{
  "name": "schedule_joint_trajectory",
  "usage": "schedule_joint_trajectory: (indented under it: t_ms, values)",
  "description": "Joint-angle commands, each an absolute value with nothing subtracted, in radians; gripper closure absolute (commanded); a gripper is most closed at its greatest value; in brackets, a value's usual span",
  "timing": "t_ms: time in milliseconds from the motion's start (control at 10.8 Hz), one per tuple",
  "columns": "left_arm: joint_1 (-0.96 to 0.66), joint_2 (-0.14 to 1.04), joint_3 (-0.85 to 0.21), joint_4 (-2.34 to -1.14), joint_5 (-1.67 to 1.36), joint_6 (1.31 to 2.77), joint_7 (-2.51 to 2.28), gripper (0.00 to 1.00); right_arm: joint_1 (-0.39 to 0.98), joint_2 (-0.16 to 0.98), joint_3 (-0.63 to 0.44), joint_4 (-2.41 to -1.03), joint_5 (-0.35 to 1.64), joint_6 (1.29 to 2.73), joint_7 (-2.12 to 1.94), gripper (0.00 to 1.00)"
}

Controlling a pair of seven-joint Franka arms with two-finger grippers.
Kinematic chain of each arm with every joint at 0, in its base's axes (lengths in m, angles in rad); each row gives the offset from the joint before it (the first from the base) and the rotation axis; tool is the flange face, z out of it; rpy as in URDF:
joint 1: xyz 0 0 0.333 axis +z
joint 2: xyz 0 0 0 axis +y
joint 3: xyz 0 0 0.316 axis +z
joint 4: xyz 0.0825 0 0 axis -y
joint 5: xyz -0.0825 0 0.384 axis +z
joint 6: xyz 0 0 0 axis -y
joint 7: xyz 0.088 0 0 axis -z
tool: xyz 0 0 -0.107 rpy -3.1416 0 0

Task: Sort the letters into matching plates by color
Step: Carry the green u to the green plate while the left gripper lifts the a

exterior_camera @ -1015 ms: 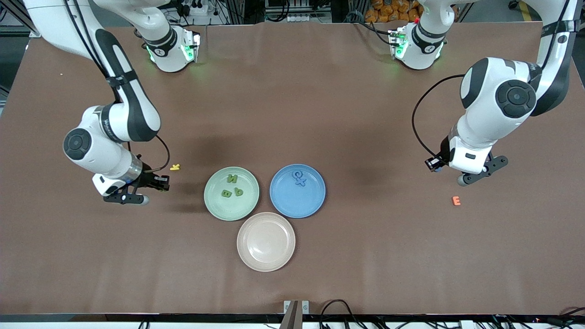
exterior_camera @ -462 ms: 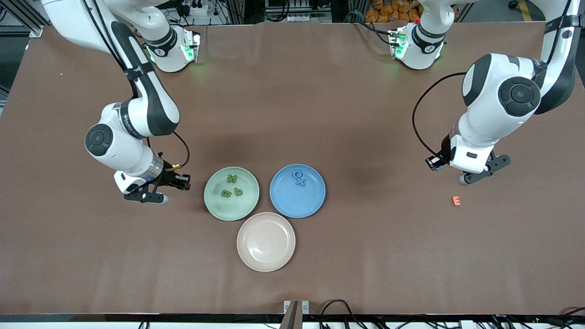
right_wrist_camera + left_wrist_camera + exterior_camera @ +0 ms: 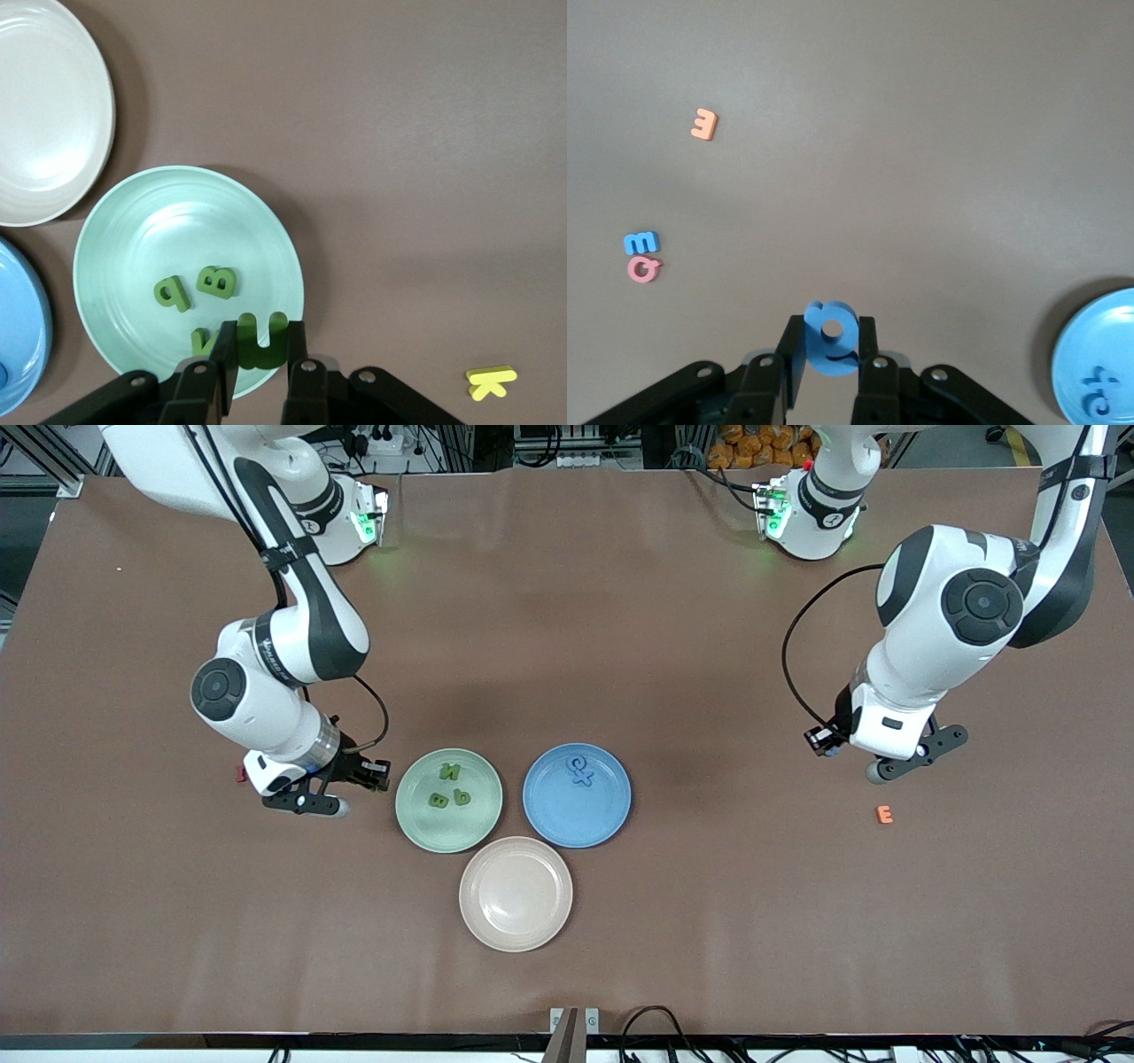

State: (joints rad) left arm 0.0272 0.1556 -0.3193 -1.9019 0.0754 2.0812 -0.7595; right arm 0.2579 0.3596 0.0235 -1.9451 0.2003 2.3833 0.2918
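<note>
My right gripper [image 3: 260,329] is shut on a dark green U letter [image 3: 266,352] and hangs over the rim of the mint green plate [image 3: 115,257]; in the front view it [image 3: 379,773] is beside that plate [image 3: 409,819]. Three green letters [image 3: 450,771] lie in it. My left gripper [image 3: 831,326] is shut on a blue g letter [image 3: 833,350], over bare table toward the left arm's end [image 3: 819,741]. The blue plate [image 3: 576,819] holds blue letters [image 3: 579,771]. The beige plate [image 3: 516,895] has no letters in it.
An orange E [image 3: 883,814] lies near the left gripper. A blue m [image 3: 640,241] and a pink G [image 3: 644,268] lie one above the other in the left wrist view. A yellow K [image 3: 490,382] lies beside the green plate. A small red piece [image 3: 239,775] shows by the right arm.
My right arm has carried the green letter toward the mint green plate and now covers the yellow letter in the front view. My left arm has shifted slightly toward the plates.
</note>
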Motion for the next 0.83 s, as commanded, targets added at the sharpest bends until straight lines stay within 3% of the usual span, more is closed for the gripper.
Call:
schedule_joint_trajectory:
  t_ms: [0, 369, 738]
  values:
    - [0.012, 0.173, -0.319, -1.836, 0.054, 2.057, -0.784, 1.0, 0.294, 0.367, 0.02, -1.922, 0.222, 2.368, 0.34, 0.93]
    - [0.014, 0.173, -0.318, -1.709, 0.041, 1.976, -0.801, 1.0, 0.342, 0.397, 0.018, -1.898, 0.222, 2.37, 0.382, 0.93]
    - [0.0, 0.231, -0.318, -1.709, 0.043, 1.976, -0.795, 1.0, 0.36, 0.408, 0.018, -1.893, 0.222, 2.373, 0.393, 0.93]
